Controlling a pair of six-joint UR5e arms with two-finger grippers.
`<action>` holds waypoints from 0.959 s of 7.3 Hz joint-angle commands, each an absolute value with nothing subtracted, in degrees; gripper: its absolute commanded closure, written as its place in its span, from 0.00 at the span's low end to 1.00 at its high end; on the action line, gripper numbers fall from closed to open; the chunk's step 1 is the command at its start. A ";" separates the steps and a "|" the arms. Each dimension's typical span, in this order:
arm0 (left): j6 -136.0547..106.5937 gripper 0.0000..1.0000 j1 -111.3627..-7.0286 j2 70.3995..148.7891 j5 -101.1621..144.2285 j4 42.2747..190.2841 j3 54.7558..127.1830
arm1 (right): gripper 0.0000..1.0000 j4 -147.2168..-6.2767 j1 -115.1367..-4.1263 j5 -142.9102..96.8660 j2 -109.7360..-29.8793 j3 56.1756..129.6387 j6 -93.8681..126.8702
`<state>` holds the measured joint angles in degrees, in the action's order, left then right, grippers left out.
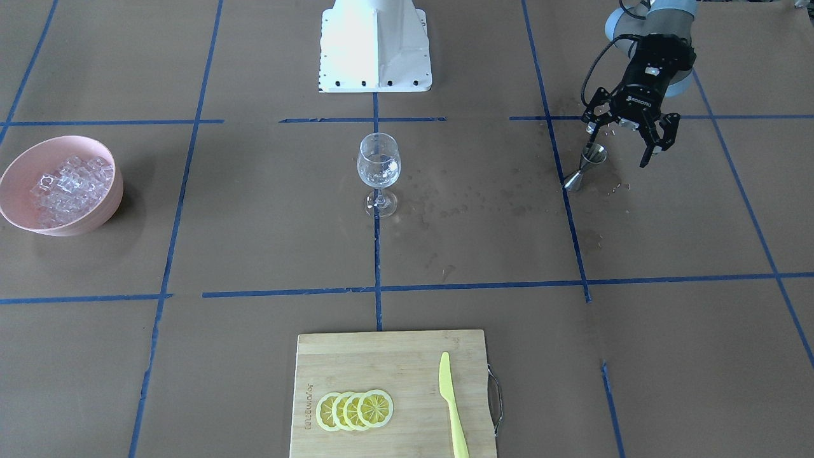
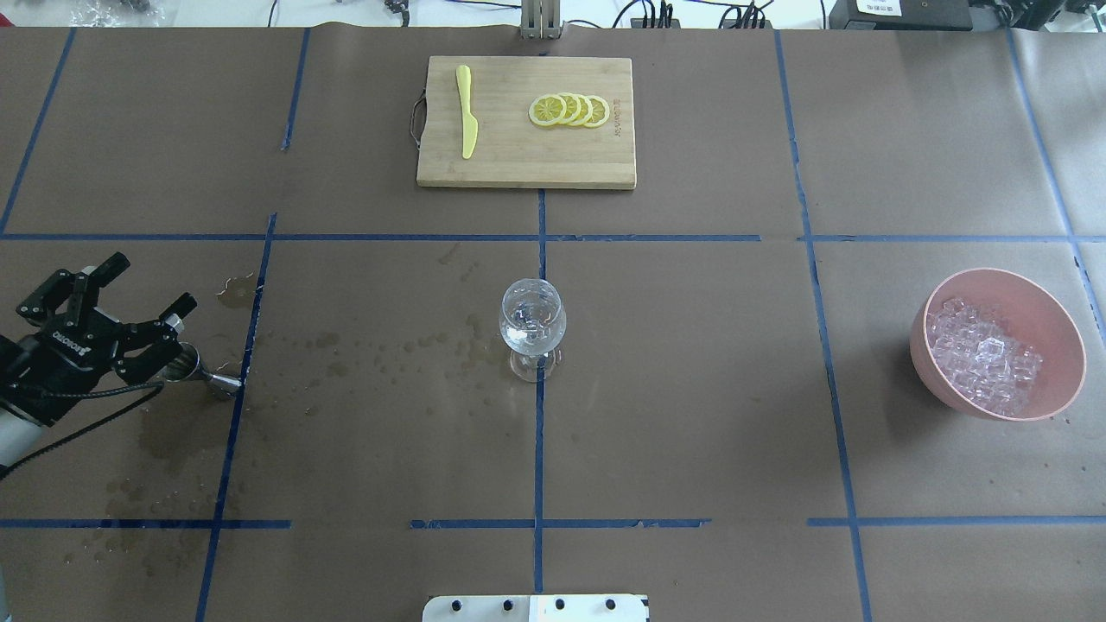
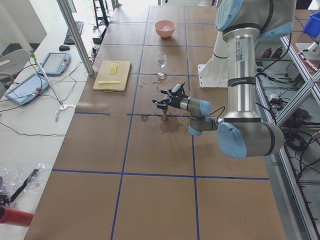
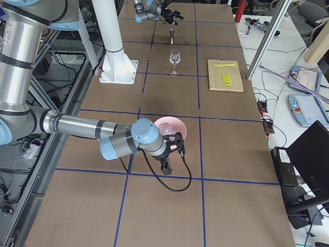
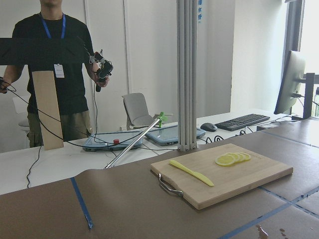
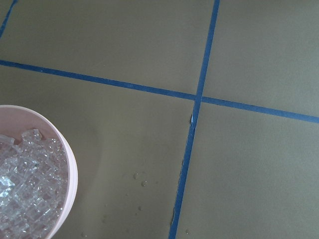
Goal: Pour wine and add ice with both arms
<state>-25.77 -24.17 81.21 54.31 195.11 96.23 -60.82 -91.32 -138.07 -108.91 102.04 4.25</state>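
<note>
A clear wine glass [image 1: 379,168] [image 2: 532,324] stands at the table's middle, with a little thin clear wine low in its bowl, hard to make out. The ice [image 1: 67,187] [image 2: 985,358] [image 6: 25,189] is heaped in a pink bowl [image 1: 95,219] [image 2: 1058,320]. My left gripper [image 1: 618,145] [image 2: 147,285] hangs open just above a steel jigger [image 1: 585,166] [image 2: 203,371], which stands on the table with nothing gripping it. My right gripper [image 4: 165,167] shows only in the exterior right view, beside the bowl's near side. It is open.
A bamboo cutting board [image 1: 394,356] [image 2: 518,164] holds lemon slices [image 1: 354,410] and a yellow knife [image 1: 451,407]. Wet spots [image 2: 380,354] dot the brown paper between jigger and glass. The white pedestal [image 1: 375,44] stands behind the glass. A person [image 5: 55,74] stands beyond the table.
</note>
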 commanded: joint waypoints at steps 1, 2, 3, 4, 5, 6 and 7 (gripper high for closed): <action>-21.56 0.00 -42.88 81.56 76.26 185.86 96.33 | 0.00 -60.91 -91.32 -138.08 -108.81 101.78 4.31; -18.05 0.00 -53.59 82.61 88.91 177.88 96.33 | 0.00 -60.82 -91.32 -138.08 -108.81 101.78 4.31; -15.76 0.00 -62.49 85.66 99.39 170.41 96.07 | 0.00 -60.91 -91.32 -138.08 -108.81 101.69 4.31; -15.30 0.00 -68.41 86.13 105.06 165.81 96.15 | 0.00 -60.91 -91.32 -138.08 -108.81 101.69 4.31; -11.99 0.00 -74.47 86.57 112.16 160.37 95.72 | 0.00 -60.91 -91.32 -138.16 -108.81 101.69 4.22; -11.00 0.00 -80.01 89.18 115.89 151.87 96.24 | 0.00 -60.82 -91.32 -138.08 -108.81 101.69 4.22; -10.99 0.00 -82.42 89.56 116.54 147.09 95.89 | 0.00 -60.82 -91.32 -138.16 -108.90 101.69 4.22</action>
